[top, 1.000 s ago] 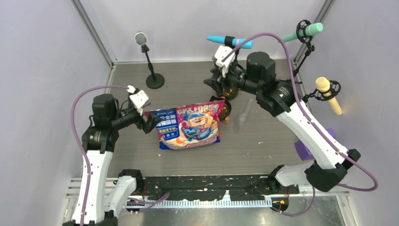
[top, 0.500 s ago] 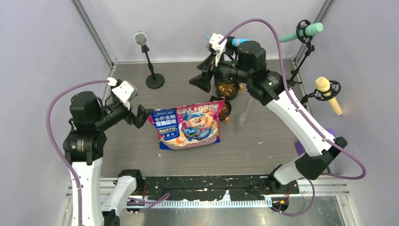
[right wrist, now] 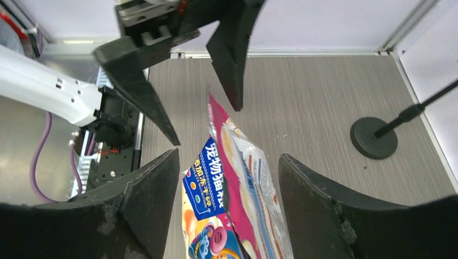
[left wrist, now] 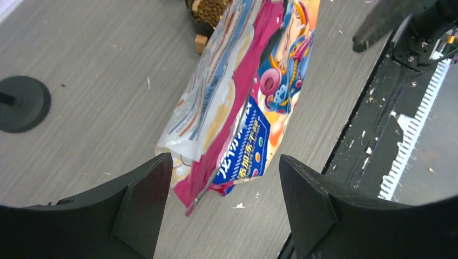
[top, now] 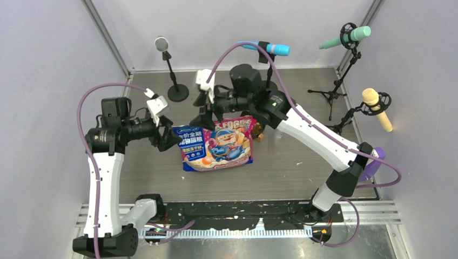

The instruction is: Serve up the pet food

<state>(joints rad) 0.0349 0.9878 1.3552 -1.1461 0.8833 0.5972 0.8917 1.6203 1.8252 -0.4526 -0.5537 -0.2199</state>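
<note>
**Black-fingered left hand [top: 168,139] and right hand [top: 204,114], both spread, at one bag [top: 217,143]**

The left hand's fingers [left wrist: 141,199] stand wide apart, one on each side of the bag's left end. They are not closed on it, and I cannot tell whether either finger touches the foil. The right hand reaches over from the right and hangs just above the bag's far-left corner. Its fingers [right wrist: 146,205] are likewise apart and hold nothing. In its wrist view the pink corner of the bag rises beyond its fingertips, toward the left hand.

The single glossy pink-and-blue bag sits near the middle of the grey wood-grain surface [top: 162,172]. In the top view its printed face is up. Its long axis runs left to right, roughly parallel to the near edge. The pink band of lettering lies toward the far edge and the blue panel toward the left end.

At the bag's far-right corner sits one black bowl [left wrist: 197,26], partly hidden behind the bag. It holds brown kibble [left wrist: 210,7], the only loose pet food in view.

Four microphones on stands ring the surface:
- a grey microphone [top: 161,43] near the far-left corner
- a blue microphone [top: 273,49] by the far edge
- a teal microphone [top: 351,35] at the far-right corner
- a yellow microphone [top: 376,110] along the right edge
</note>
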